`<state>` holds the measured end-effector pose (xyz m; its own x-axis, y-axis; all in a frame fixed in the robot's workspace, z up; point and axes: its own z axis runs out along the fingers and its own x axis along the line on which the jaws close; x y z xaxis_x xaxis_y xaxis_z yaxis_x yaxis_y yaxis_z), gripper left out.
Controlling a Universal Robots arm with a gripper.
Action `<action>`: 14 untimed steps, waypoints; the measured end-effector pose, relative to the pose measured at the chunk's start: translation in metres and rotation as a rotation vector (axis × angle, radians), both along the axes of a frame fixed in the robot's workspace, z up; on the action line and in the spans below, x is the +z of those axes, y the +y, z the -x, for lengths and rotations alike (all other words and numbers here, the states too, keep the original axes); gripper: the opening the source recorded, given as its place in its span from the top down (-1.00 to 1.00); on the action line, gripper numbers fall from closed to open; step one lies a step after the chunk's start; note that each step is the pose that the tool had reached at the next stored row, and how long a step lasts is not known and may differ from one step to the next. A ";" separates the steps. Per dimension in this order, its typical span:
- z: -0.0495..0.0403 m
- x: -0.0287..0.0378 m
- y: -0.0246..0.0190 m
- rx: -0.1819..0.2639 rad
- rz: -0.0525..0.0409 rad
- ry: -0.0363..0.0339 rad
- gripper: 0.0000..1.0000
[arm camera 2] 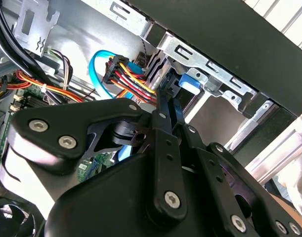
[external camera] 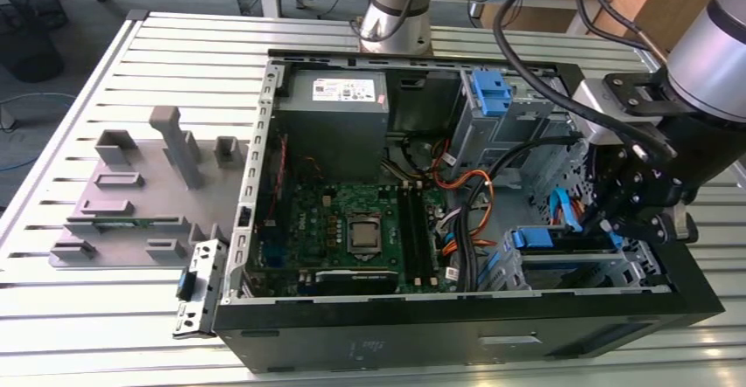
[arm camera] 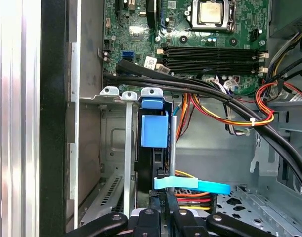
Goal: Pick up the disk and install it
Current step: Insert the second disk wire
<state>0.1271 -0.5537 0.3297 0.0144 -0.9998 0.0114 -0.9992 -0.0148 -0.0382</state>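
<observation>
- Black linkage arms of the gripper (arm camera 2: 163, 106) fill the foreground in the second wrist view, converging on a thin upright edge with a blue part beside it; the fingers look drawn nearly together on that edge, which I judge to be the disk.
- Seen in the first wrist view, the disk (arm camera: 153, 148) stands on edge in a slot of the drive cage (arm camera: 111, 128), its blue carrier handle uppermost. Holding it upright seems to suit the narrow vertical slot, so it can slide along the metal rails.
- A light blue data cable (arm camera: 200, 185) and a red-yellow-black power cable bundle (arm camera: 190, 200) lie just beside the disk's lower end, near enough to reach it.
- Beyond, thick black cables (arm camera: 190, 84) cross between cage and motherboard (arm camera: 210, 44).
- From the exterior view, the gripper (external camera: 612, 221) hangs over the cage corner of the open computer case (external camera: 466, 317), which lies on a slatted table (external camera: 117, 335).
- The power supply (external camera: 338, 90) carries a white sticker; its print is too small to read.
</observation>
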 end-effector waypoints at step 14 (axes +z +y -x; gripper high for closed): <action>0.0000 -0.0026 0.0000 0.000 0.0003 0.0000 0.66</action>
